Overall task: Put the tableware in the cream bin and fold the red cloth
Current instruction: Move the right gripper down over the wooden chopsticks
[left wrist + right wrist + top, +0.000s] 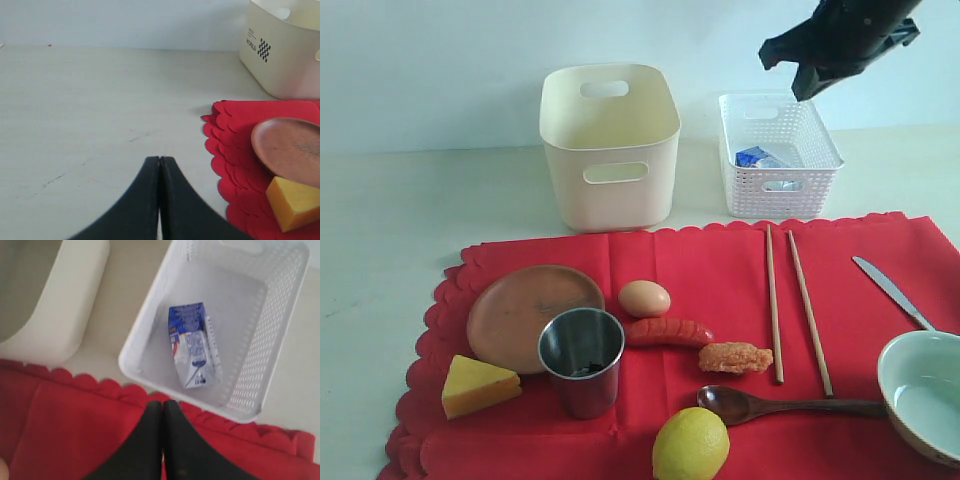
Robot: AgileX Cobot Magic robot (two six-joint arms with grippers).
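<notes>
Both closed and empty: left gripper [159, 160] over bare worktop [100, 100] beside the red cloth [231, 150]; right gripper [163, 404] above the cloth's far edge, near the lattice basket [260, 340].

"WORLD", apparently, on the cream bin [286, 62]; milk carton [192, 342] print blurred

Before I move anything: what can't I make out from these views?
1. Tall cream plastic bin: its floor, hidden by its own near wall in the exterior view.
2. Pale green-white bowl: cut off by the exterior view's right edge.
3. Blue-and-white milk carton: mostly behind the white lattice basket wall in the exterior view; print blurred in the right wrist view.
</notes>
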